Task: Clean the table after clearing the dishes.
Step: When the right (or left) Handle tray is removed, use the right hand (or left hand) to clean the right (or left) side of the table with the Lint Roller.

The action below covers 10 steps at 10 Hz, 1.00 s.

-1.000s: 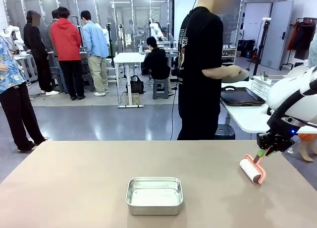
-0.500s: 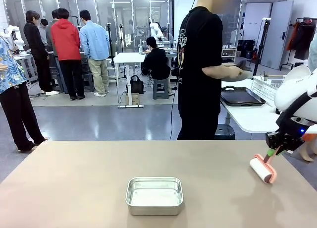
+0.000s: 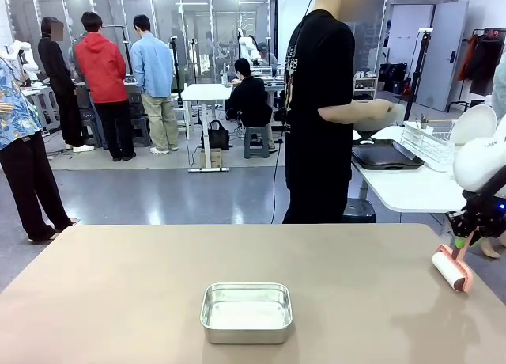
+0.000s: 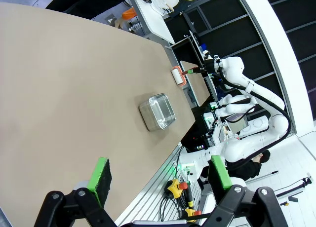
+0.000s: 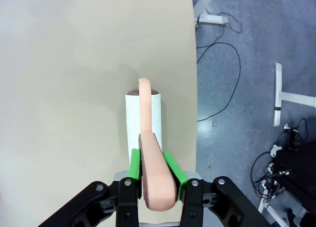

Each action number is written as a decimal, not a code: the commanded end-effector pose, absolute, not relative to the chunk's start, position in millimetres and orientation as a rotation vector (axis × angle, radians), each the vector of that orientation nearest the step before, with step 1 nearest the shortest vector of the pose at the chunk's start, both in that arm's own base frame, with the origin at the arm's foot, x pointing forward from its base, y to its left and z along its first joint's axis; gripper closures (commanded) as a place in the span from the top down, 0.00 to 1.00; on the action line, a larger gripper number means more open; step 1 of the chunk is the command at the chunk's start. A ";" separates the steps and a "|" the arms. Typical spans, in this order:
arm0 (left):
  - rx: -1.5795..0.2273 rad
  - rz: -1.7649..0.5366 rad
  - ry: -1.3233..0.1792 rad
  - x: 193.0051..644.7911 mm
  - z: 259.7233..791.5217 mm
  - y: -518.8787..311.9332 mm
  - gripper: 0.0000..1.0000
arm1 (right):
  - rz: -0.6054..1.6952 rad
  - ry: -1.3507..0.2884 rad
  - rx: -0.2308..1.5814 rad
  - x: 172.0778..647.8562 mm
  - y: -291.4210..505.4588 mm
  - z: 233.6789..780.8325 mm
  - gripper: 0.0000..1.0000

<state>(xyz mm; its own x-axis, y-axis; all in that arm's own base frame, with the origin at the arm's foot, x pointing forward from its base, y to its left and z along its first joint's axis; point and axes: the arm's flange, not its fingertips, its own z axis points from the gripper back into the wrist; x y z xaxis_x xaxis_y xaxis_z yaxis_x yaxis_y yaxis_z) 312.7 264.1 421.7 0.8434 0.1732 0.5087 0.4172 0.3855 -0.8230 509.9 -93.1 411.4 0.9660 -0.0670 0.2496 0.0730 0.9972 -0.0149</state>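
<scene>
- One table (image 3: 118, 301), beige-brown matte top, filled the lower front view; also seen in the left wrist view (image 4: 59, 89) and right wrist view (image 5: 64, 64).
- One person (image 3: 320, 111) in a black shirt stood at the far side, turned toward the smaller white side table (image 3: 403, 188), one hand (image 3: 383, 115) held out over it.
- One white side table carried one dark brown tray (image 3: 386, 154) and one wire rack (image 3: 431, 141) holding one white plate (image 3: 473, 123) on edge. No cutlery could be made out.
- One square steel pan (image 3: 247, 312) sat near the middle of the table's near half, well apart from the roller; also in the left wrist view (image 4: 157, 112).
- One lint roller (image 3: 451, 268), white roll on a salmon-pink handle, rested on the table close to its right edge; roll touching the top in the right wrist view (image 5: 143, 121).
- Right gripper (image 3: 468, 236) was clamped tight on the roller's pink handle, green pads on both sides of it (image 5: 150, 165).
- Left gripper (image 4: 160, 177) hung above the table's near edge, jaws spread wide, nothing between the two green pads.
</scene>
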 end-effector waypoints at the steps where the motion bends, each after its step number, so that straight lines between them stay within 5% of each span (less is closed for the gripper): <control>1: -1.173 -0.165 -0.595 308.6 423.2 262.0 1.00 | -0.076 -0.250 0.024 505.0 -83.4 422.4 0.23; 6: -1.173 -0.165 -0.595 308.6 423.2 262.0 1.00 | 0.003 -0.340 -0.018 489.4 -82.7 522.3 0.23; 10: -1.173 -0.165 -0.595 308.6 423.2 262.0 1.00 | 0.000 -0.351 -0.014 485.1 -77.8 544.9 0.23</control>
<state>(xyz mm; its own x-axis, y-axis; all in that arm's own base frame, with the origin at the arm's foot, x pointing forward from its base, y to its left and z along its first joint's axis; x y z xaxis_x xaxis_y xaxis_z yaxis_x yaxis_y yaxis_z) 312.7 264.1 421.7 0.8434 0.1731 0.5087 0.4173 0.3854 -0.8230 484.9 -75.4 547.6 0.9423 0.0069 0.3347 -0.0032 0.9999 -0.0116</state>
